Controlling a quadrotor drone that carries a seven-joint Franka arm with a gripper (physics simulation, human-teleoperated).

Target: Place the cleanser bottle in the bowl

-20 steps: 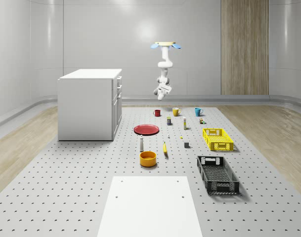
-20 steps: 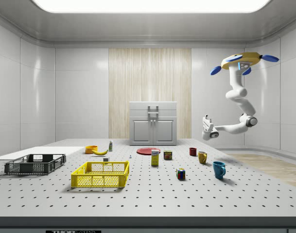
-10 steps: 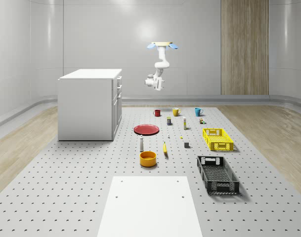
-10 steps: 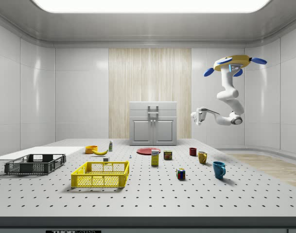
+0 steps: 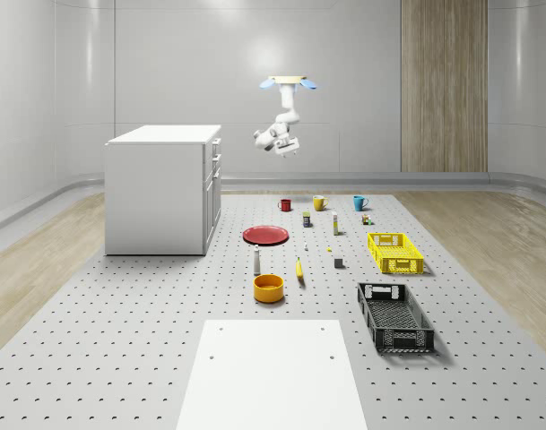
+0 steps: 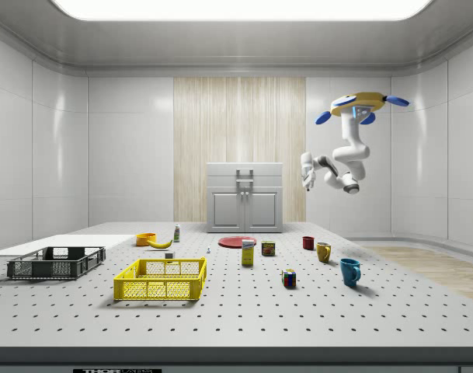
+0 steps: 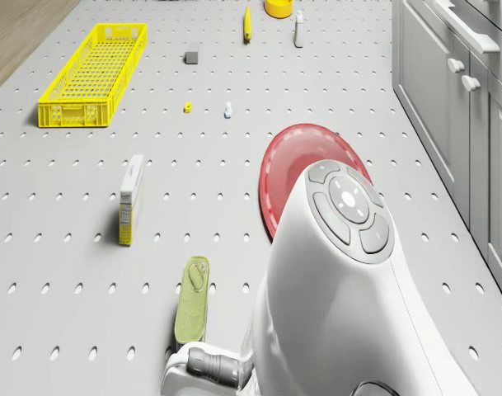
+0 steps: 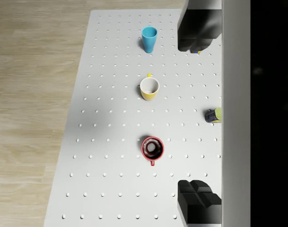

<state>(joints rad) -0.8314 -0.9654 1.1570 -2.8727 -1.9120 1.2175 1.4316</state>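
Three mugs stand on the surface: one red mug, one yellow mug, one blue mug; two crates, a yellow crate and a black crate; one red plate; one orange bowl; one banana; one cleanser bottle; one white cabinet; one drone with one arm.

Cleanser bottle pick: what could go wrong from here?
1. The drone hovers high over the far end by the mugs, gripper open and empty; the cleanser bottle is a long descent away.
2. The bottle is slim and upright; a nudge may topple it.
3. The banana and orange bowl crowd the approach.
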